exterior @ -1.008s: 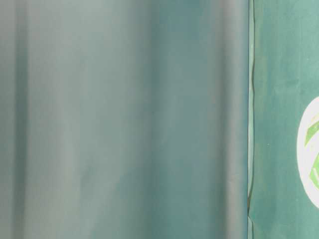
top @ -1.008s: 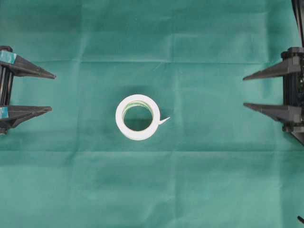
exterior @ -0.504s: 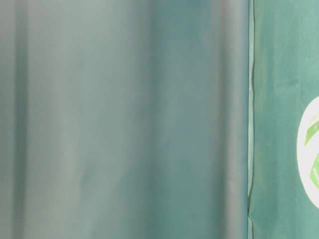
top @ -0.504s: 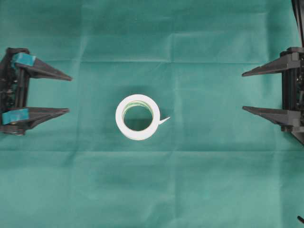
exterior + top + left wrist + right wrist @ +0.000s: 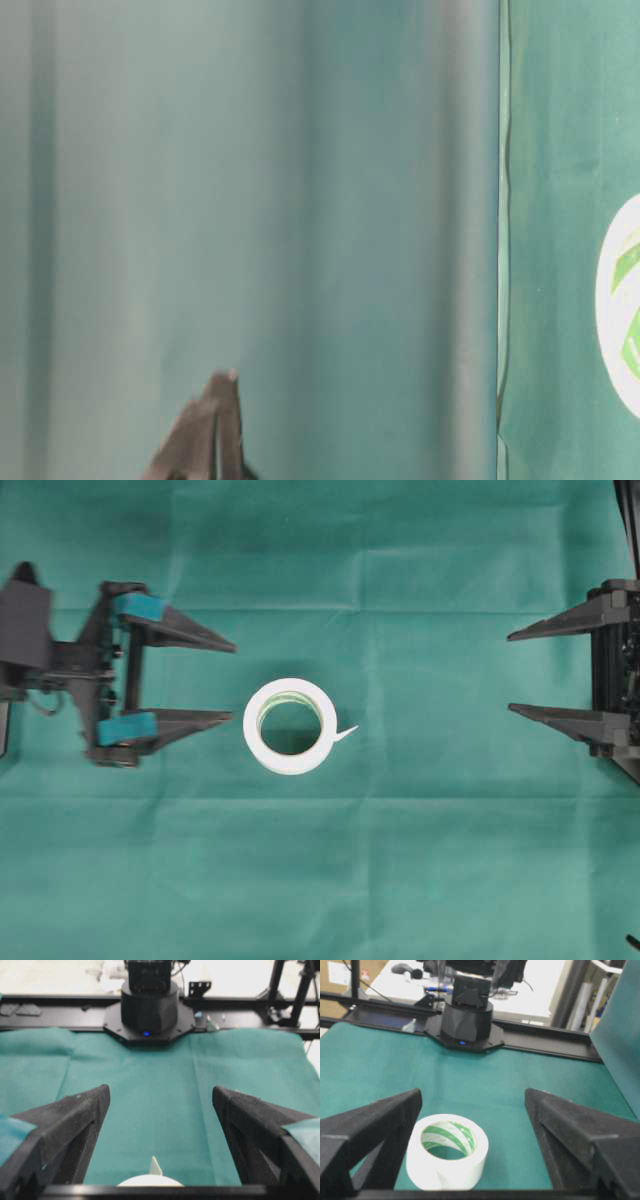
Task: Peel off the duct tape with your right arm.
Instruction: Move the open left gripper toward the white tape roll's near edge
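A: My left gripper (image 5: 222, 680) has advanced, jaws wide and empty, just beside the duct tape (image 5: 290, 726) mid-cloth.
B: And the right gripper (image 5: 514, 673)?
A: Wide, empty, well apart; I haven't started peeling.

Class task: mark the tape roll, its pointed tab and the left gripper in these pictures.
tape roll (image 5: 290, 765): overhead view, lower part of the white ring.
tab (image 5: 346, 733): overhead view, pointed end right of the roll.
left gripper (image 5: 232, 682): overhead view, midway between the fingertips.
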